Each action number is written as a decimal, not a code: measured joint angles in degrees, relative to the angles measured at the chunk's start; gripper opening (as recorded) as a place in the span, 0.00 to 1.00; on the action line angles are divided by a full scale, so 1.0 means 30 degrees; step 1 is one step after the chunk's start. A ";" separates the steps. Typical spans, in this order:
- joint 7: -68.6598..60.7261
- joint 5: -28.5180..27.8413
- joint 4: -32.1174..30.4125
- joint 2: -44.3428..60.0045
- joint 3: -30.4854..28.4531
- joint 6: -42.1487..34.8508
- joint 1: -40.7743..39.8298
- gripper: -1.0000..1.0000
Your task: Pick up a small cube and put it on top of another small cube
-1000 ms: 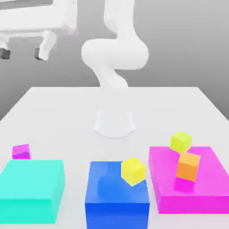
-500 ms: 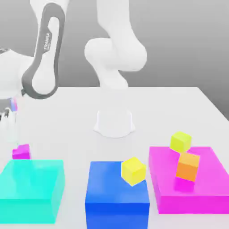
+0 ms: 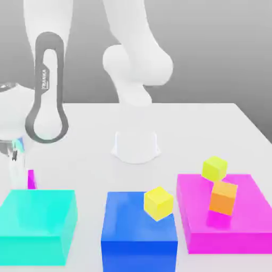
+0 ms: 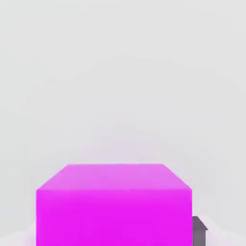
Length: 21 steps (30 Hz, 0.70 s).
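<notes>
The small cube (image 4: 114, 204) sits between the jaws, which are closed onto it, down on the white surface (image 3: 186, 127) beside the cyan block (image 3: 37, 226).

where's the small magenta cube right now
The small magenta cube sits on the table at the exterior view's far left, just behind the cyan block, with the tool closed around it.

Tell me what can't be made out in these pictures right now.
- Small magenta cube: in the exterior view just a sliver shows beside the gripper; the arm covers the rest.
- Same cube in the hand view: cut off by the picture's edge, so its underside and contact with the table are unseen.
- Gripper fingers: one dark tip shows in the hand view; the cube hides the other.
- Orange cube: whether it rests flat on the magenta block is unclear.
</notes>
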 joint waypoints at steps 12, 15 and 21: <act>-0.6618 -0.7462 0.2881 -0.0525 0.0586 -0.3445 0.1200 0.00; -0.9305 -0.9350 0.3937 -0.0065 0.0869 -0.4060 0.1451 0.00; -1.0022 -1.1390 0.5146 -0.0832 0.2173 -0.6048 0.3268 0.00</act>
